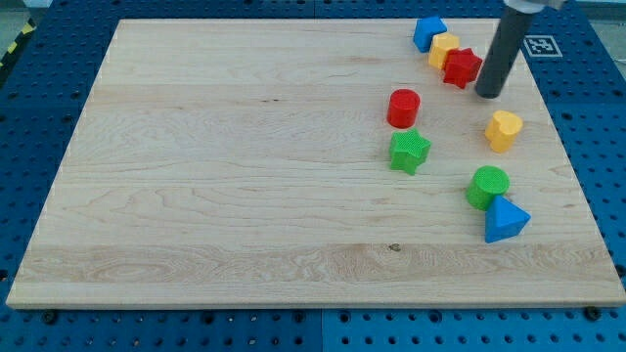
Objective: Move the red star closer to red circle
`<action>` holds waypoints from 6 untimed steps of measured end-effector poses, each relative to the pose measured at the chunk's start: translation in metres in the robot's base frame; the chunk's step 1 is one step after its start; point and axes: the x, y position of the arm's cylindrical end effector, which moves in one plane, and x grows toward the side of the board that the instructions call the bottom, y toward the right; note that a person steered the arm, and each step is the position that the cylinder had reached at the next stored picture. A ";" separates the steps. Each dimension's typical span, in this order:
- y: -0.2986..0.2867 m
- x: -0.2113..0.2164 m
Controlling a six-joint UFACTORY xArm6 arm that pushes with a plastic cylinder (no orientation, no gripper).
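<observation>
Dark rod coming down from the view's top right, near-upright — my tip (488, 94) on the board

My tip (488, 94) stands just right of the red star (462, 66). Bare worktop (245, 166) separates star and red circle (403, 108). Yellow block (443, 48) touches the star's upper-left side.

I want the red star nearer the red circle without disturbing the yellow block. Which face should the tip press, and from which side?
Press the red star on its upper-right edge, coming from the view's right, where my tip already sits beside it. The red circle lies down-left, so pushing that way also leads away from the touching yellow block.
</observation>
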 end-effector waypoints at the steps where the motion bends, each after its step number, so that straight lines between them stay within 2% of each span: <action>1: 0.013 -0.010; 2: 0.013 -0.038; 3: 0.013 -0.046; 4: 0.008 -0.046; 6: -0.038 -0.045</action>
